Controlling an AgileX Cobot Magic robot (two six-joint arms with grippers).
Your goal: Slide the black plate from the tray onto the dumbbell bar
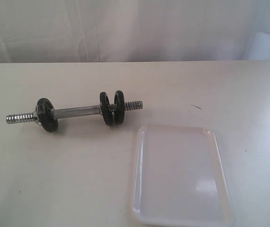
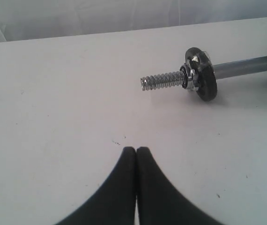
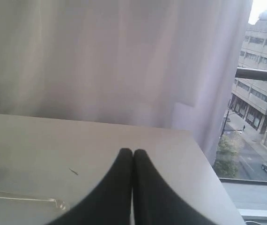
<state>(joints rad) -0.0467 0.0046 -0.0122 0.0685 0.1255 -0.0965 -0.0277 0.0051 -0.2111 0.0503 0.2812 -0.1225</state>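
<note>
The outside view shows the black plate (image 1: 119, 107) on the dumbbell bar (image 1: 76, 112), by its right end, near the tray (image 1: 178, 175). Only the wrist views show the left gripper (image 2: 136, 150) and right gripper (image 3: 133, 152). Both are squeezed together on nothing. The blurry strip by the right one may be the tray's rim.

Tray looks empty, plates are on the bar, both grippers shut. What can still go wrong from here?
1. The outer black plate sits next to the bare threaded right end of the dumbbell bar. No nut shows outside it, so a nudge might slide it off.
2. The bar rests only on round plates, the left plate against two on the right, so it may roll on the table, perhaps into the tray.
</note>
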